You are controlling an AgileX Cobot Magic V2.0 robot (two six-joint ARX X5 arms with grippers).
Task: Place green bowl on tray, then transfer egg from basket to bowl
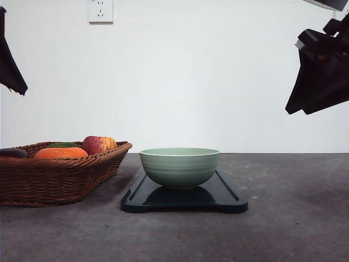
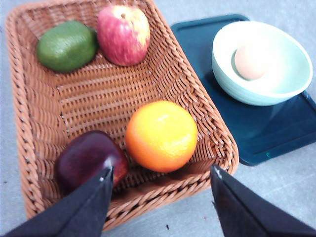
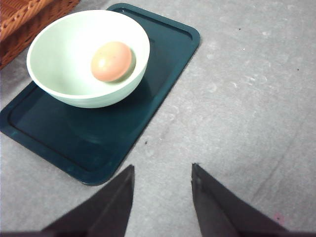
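Resting inside the green bowl (image 3: pixel 74 74), the egg (image 3: pixel 111 61) lies well apart from both of your hands. From the right wrist camera you see the bowl standing on the tray (image 3: pixel 148 98), and your right hand (image 3: pixel 162 197) hangs above bare grey surface (image 3: pixel 247 98), with the tray's near corner just beyond its left finger, at about 10 o'clock; the bowl and egg lie farther off along that same line. Its two dark fingers stand spread with nothing between them, so it is released.

From the left wrist camera your left hand (image 2: pixel 160 197) hovers over the near rim of the basket (image 2: pixel 29 123), fingers wide apart and empty. An orange (image 2: pixel 161 136) sits just past the gap at 12 o'clock, a dark purple fruit (image 2: pixel 89 158) by the left finger, and an apple (image 2: pixel 123 33) and a green fruit (image 2: pixel 66 45) at the far end. The bowl with the egg lies at about 2 o'clock, outside the basket.

In the front view both arms are raised high at the frame edges, the left arm (image 1: pixel 10 60) at 9 o'clock, the right arm (image 1: pixel 322 76) at 2 o'clock.
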